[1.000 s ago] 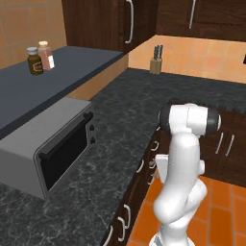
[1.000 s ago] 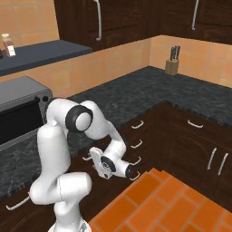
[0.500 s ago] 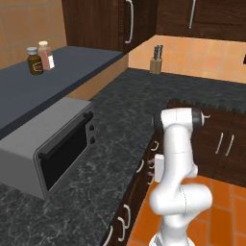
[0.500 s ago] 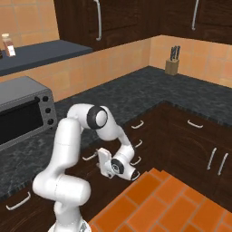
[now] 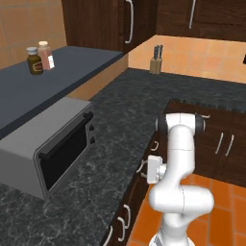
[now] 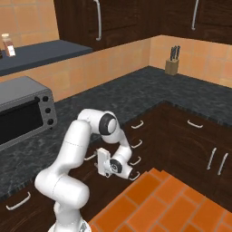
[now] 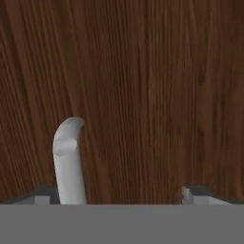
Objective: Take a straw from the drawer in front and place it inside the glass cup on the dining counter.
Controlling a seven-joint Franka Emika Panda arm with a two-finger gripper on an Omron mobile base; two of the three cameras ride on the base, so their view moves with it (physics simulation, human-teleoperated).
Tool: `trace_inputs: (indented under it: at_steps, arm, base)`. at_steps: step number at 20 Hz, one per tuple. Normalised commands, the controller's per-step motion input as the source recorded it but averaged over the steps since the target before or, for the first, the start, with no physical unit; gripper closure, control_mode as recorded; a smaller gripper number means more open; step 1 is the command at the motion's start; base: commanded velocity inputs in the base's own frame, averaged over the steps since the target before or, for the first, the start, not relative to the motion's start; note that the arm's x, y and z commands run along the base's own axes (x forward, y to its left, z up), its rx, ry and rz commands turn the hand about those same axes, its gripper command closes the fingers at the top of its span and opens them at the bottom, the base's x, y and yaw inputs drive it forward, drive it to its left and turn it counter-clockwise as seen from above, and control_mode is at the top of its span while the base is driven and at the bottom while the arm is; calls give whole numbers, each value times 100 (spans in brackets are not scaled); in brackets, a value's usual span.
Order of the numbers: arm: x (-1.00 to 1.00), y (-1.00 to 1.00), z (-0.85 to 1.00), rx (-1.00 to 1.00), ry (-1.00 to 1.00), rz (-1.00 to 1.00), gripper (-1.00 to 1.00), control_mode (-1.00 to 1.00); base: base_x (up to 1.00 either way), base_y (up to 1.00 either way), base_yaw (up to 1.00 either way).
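Right now the gripper (image 7: 122,193) is pressed up close against the dark-brown wooden front of the drawer (image 7: 143,86), its two finger tips spread wide apart, one at each lower corner of the hand view, with only a handle between them. Just inside the finger tip on that view's left side, a curved silver handle (image 7: 68,159) rises from the bottom edge and ends in a rounded tip, standing against the wood grain; whether it touches the finger I cannot tell. The drawer front looks closed, flat and unbroken ahead of the gripper.

From the right base view, the hand (image 6: 108,164) sits low, folded in under the arm's elbow, facing the row of dark drawer fronts below the dark grey speckled counter (image 6: 122,97). More curved silver handles run along those fronts beside the hand. Above and behind the hand, a grey toaster oven (image 5: 48,149) rests on the speckled counter. Well beyond the gripper, in the far corner, a knife block (image 6: 172,61) stands against the tiled wall. Below the hand lies an orange tiled floor (image 6: 172,199).
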Motion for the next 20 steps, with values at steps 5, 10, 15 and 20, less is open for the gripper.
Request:
trace_inputs:
  at_steps: [5, 10, 15, 20]
  arm:
    - [2, 55, -7, 0, 0, 0, -100, -100]
    - [27, 31, -11, 0, 1, 0, -100, -100]
    - [34, 36, -11, 0, 1, 0, 100, -100]
    - [34, 29, -9, 0, 2, 0, 100, -100]
  base:
    - [0, 0, 0]
    - [0, 0, 0]
    - [0, 0, 0]
    - [0, 0, 0]
